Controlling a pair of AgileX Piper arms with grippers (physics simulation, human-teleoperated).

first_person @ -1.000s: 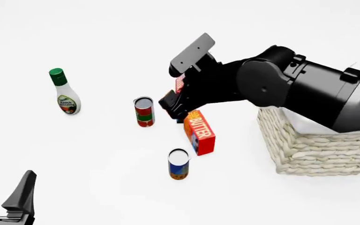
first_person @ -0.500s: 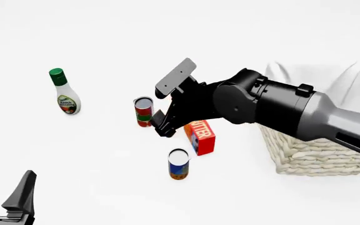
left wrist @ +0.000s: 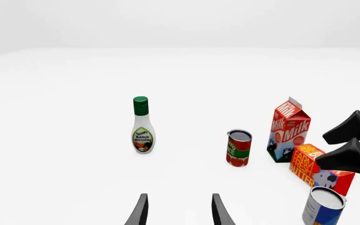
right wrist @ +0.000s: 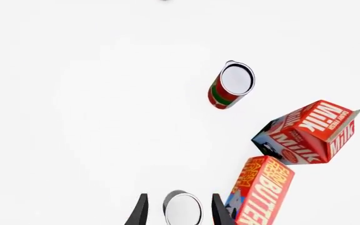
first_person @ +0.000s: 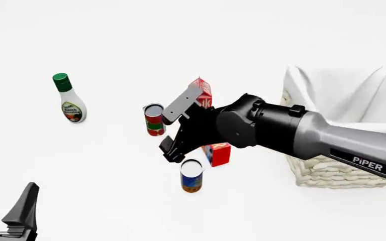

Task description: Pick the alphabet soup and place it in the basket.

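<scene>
The alphabet soup [first_person: 191,175] is a small can with a blue label, an orange-brown band and a pale flat top, standing upright near the table's middle. My right gripper [first_person: 171,152] hovers open just above it and slightly to its left. In the right wrist view the can's top [right wrist: 183,211] shows between the two spread fingers [right wrist: 141,212]. The cream wicker basket [first_person: 327,165] with its white cloth lining stands at the right. My left gripper [first_person: 5,208] rests open at the front left, holding nothing; its view shows the soup can [left wrist: 322,206] far off to one side.
A butter box [first_person: 218,153] lies right behind the soup can. Behind it stand a milk carton [first_person: 202,93] and a red can with a green band [first_person: 154,119]. A ranch dressing bottle [first_person: 68,99] stands at the far left.
My right arm has swung down and towards the front left, from over the butter box to just above the soup can, uncovering the milk carton and the back of the basket. The left gripper has not moved.
</scene>
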